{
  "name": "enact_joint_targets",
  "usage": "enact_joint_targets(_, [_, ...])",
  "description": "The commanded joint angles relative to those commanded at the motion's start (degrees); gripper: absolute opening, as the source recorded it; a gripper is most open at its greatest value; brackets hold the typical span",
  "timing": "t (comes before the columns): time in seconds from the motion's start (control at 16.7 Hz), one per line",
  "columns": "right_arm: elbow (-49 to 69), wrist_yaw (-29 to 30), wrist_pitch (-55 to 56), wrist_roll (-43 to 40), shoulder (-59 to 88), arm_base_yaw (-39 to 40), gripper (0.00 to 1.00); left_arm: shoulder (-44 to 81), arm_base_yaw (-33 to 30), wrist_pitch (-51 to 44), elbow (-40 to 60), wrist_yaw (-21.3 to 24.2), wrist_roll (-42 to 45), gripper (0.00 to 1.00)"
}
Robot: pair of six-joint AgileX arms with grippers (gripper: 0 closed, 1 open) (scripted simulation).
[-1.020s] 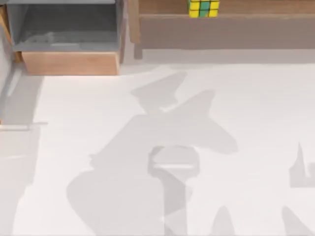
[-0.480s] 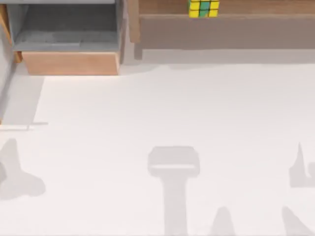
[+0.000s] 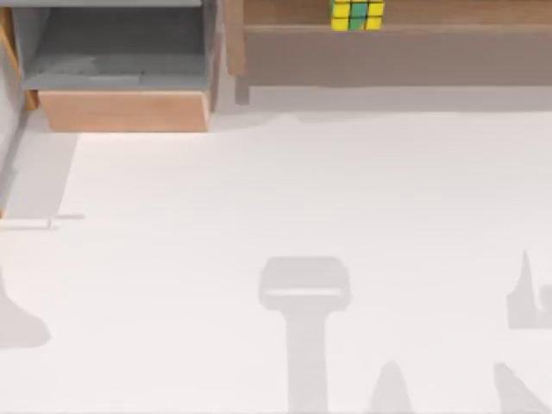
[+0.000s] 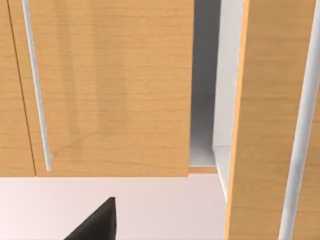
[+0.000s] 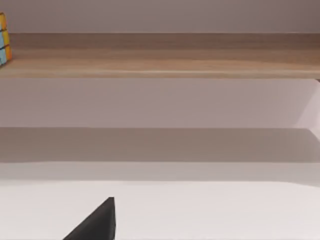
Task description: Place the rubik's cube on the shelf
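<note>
Top view, rubik's cube (image 3: 357, 14) sits on the shelf (image 3: 388, 53) same as before, arm shadow on the floor slid further left, can't tell either tool's grip state

shelf (image 3: 397, 53), rubik's cube (image 3: 356, 15) on it

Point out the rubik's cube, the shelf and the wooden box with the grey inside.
rubik's cube (image 3: 357, 15), top view, green middle tile.
shelf (image 3: 397, 56), top view, grey-brown front panel.
wooden box (image 3: 125, 110), top view, front wooden wall.
</note>
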Motion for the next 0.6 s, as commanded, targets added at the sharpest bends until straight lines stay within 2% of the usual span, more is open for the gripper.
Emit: enact_joint_targets(0.6, [0.0, 0.0, 0.0, 0.0, 0.0, 0.0, 1.0, 1.77, -3.45, -2.62, 4.48, -3.43, -0.07, 1.0])
